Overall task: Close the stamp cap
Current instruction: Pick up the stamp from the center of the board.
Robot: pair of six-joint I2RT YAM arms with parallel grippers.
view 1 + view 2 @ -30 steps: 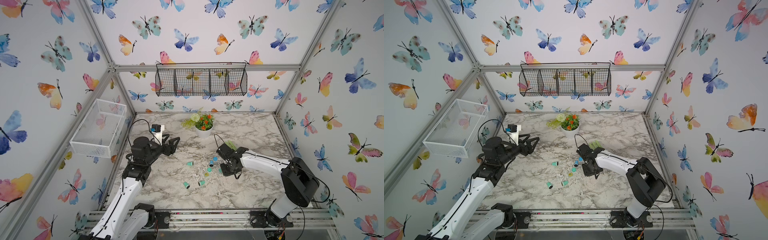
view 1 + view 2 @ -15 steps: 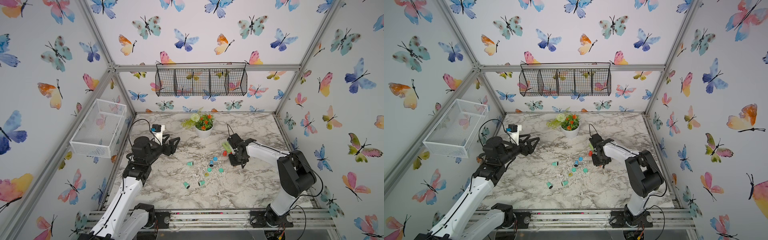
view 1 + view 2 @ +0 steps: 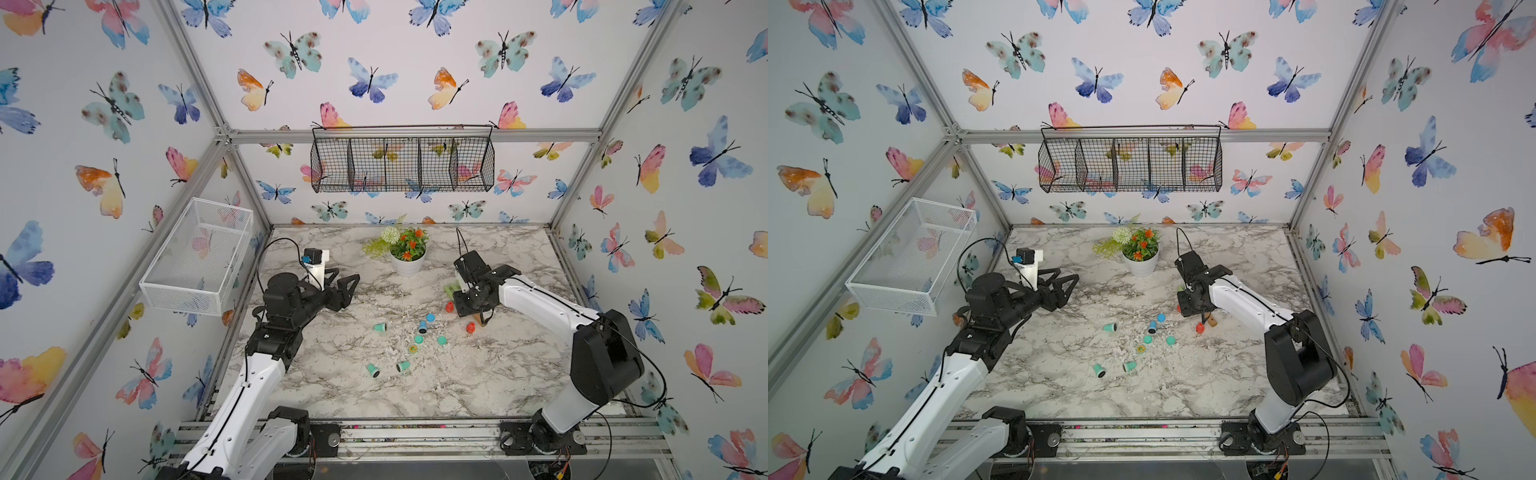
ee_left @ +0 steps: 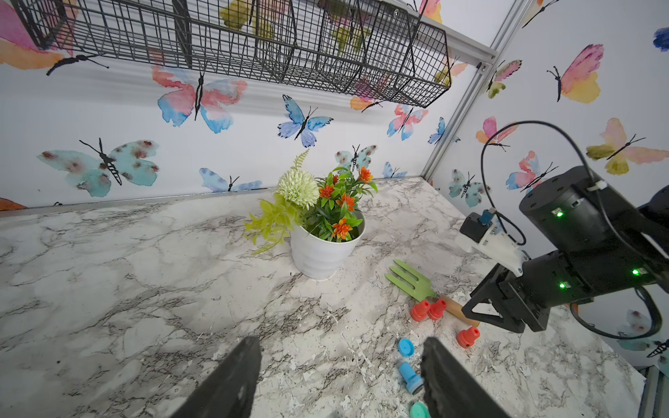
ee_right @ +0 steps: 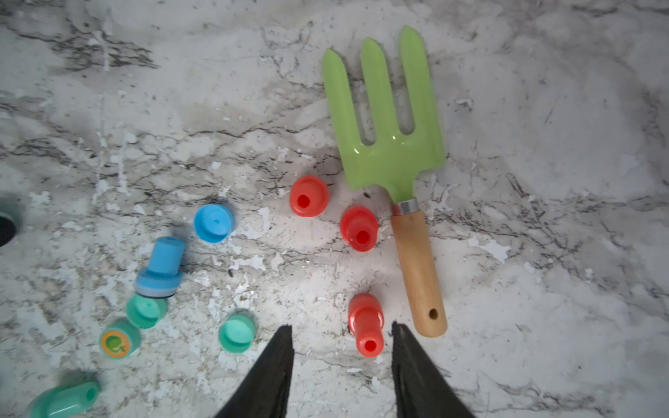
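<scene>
A blue stamp [image 5: 159, 266] lies on its side on the marble table, its loose blue cap [image 5: 213, 222] just beside it; both also show in a top view, stamp [image 3: 422, 327] and cap [image 3: 430, 318]. My right gripper [image 5: 340, 327] hangs open over a red stamp [image 5: 365, 324] that lies between its fingers, nearer one finger and not gripped. Two more red stamps [image 5: 308, 196] stand by a green fork. My left gripper [image 4: 341, 342] is open and empty, held above the table to the left of the blue stamp [image 4: 411, 378].
A green garden fork [image 5: 385, 144] with a wooden handle lies beside the red stamps. Teal caps [image 5: 237, 333] and teal stamps [image 3: 380, 328] are scattered mid-table. A white flower pot [image 3: 408, 266] stands at the back. A white wire basket [image 3: 199, 257] hangs on the left wall.
My right gripper moved from the stamp cluster toward the back, next to the fork, and went from shut to open. The left arm has not moved.
</scene>
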